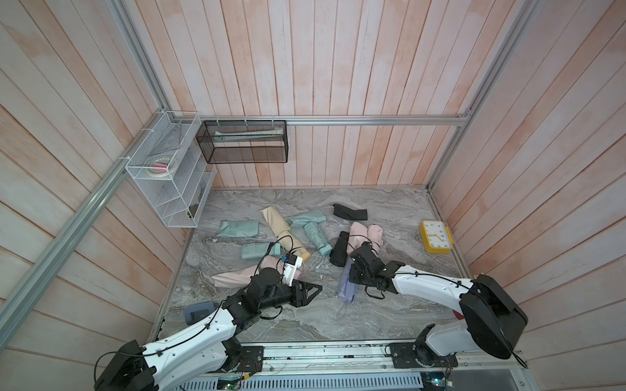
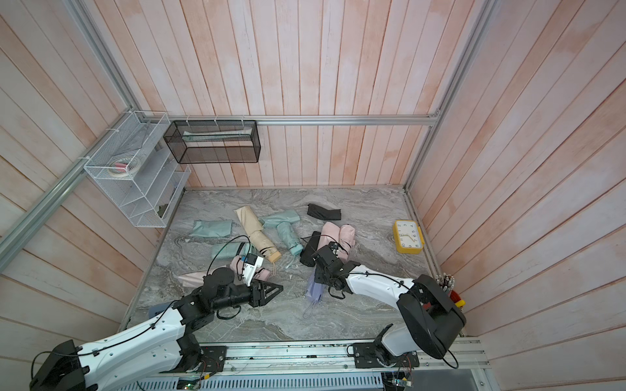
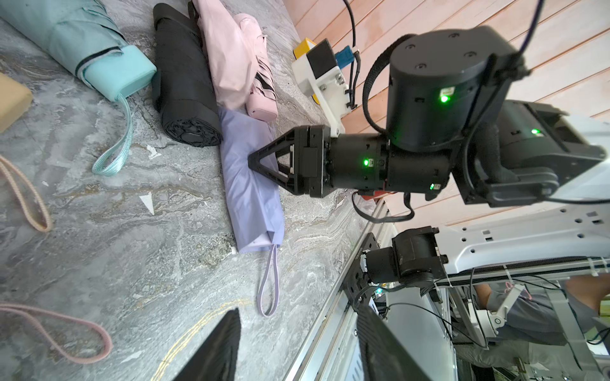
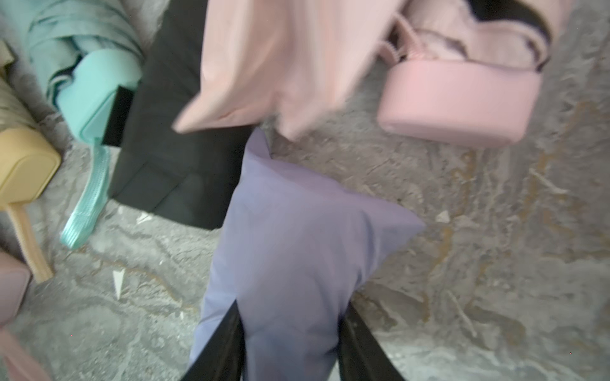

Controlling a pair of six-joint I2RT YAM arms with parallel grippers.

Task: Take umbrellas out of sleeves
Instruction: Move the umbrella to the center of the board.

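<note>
In both top views we see the lavender fabric sleeve (image 1: 346, 287) lying flat on the grey marbled table (image 1: 389, 304). Its long axis runs from the far side toward the robot's base rail, with its mouth and a lavender wrist cord (image 1: 342, 310) at the near end. The right claw (image 1: 351, 276) sits on the sleeve's far half, and the left claw (image 1: 318, 288) hangs near it without touching. On the walls, a white wire rack (image 1: 162, 203) carries a tape roll (image 1: 159, 167) in its top compartment, and a black mesh basket (image 1: 244, 155) holds long pale items we cannot identify. From the left wrist, the sleeve's far end lies against a black folded umbrella (image 3: 185, 82), and only the cord leaves the mouth. The left claw's fingers stand wide apart with nothing between them. The right wrist view is blurred, but there the right claw's two fingers press the sleeve from both sides, pinching the fabric.
</note>
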